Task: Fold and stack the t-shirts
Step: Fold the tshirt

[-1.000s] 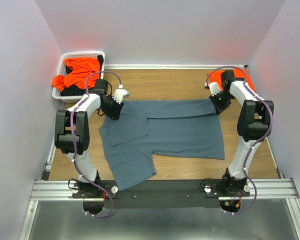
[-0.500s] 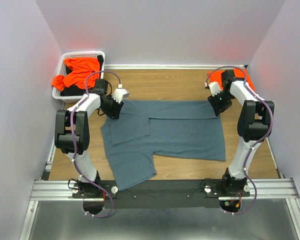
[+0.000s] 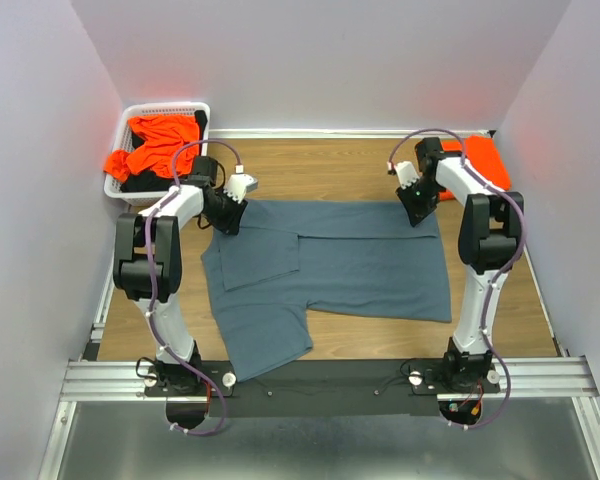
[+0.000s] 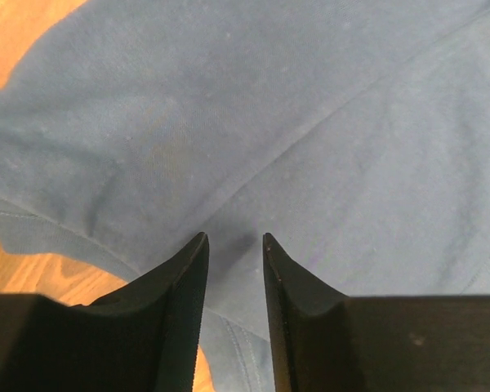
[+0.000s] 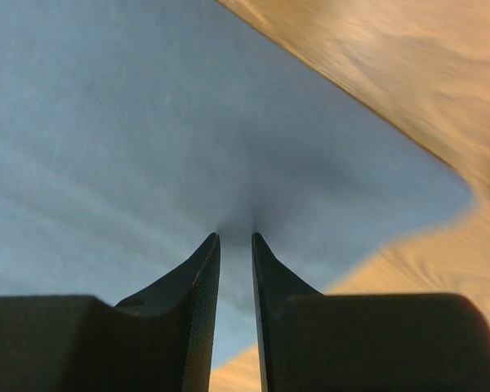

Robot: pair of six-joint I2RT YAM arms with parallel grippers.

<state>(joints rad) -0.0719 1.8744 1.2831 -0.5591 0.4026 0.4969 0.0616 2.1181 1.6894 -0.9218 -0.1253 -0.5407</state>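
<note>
One grey shirt (image 3: 350, 270) lies spread mid-frame, partly folded, so the folding step looks underway. Left gripper (image 4: 233, 238) sits at its upper-left corner, fingers partly open; can't tell if it grips. Right gripper (image 5: 235, 237) moves over the upper-right edge. Next call, I'd say: lift both corners evenly and bring them nearward. Two orange shirts beyond: one (image 3: 160, 140) in the lone basket (image 3: 170, 107) upper left, one (image 3: 485, 160) upper right.

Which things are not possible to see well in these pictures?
Orange t-shirt, top view: partly hidden behind the right arm.
Dark item in the basket, top view: covered by orange cloth, too small.
Whether the left end effector grips the blue-grey t-shirt, left wrist view: fingertips cover the contact.
</note>
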